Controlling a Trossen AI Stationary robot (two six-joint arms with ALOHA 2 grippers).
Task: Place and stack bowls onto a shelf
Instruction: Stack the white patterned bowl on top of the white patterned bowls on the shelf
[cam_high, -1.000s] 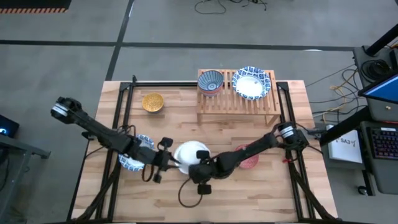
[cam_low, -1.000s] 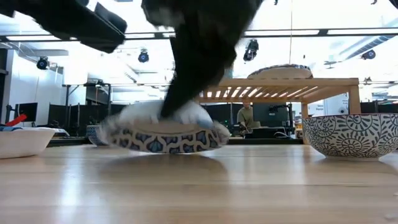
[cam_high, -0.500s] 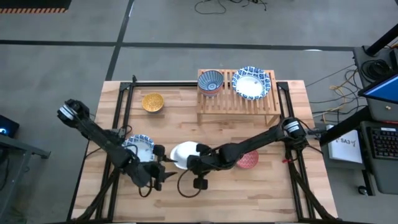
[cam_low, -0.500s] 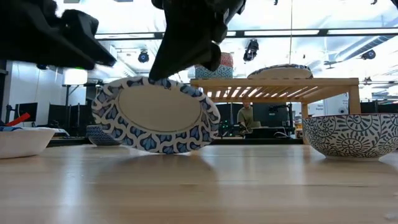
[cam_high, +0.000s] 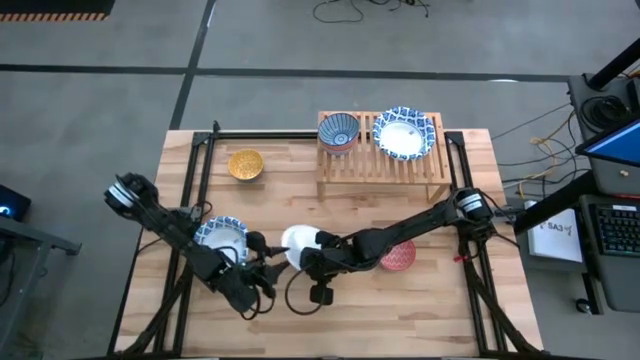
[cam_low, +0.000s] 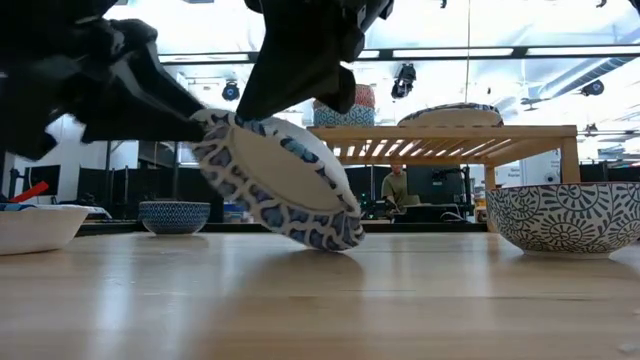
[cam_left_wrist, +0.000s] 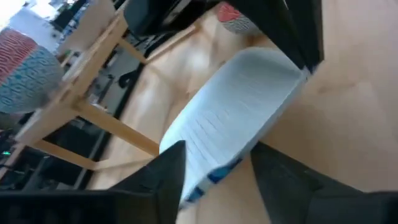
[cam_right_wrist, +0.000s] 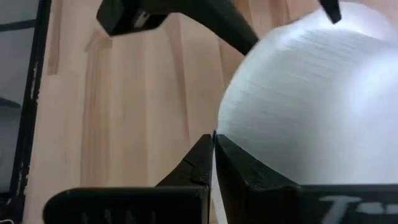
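Pinching the rim of a large blue-and-white bowl (cam_low: 280, 180), the right gripper (cam_high: 306, 259) held it tilted just above the table's (cam_high: 450, 310) middle; the left gripper (cam_high: 262, 283) stood apart around its opposite edge. Likely rigid, glazed, slippery and breakable, it wanted a rim grip. Open wood lay toward the slatted shelf (cam_high: 385, 162), already carrying two bowls.

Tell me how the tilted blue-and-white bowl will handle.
The large blue-and-white patterned bowl looks rigid and glazed, so probably slippery: the right gripper pinches only its rim. Hanging tilted, it may swing or slip. Likely breakable if dropped onto the wooden table.
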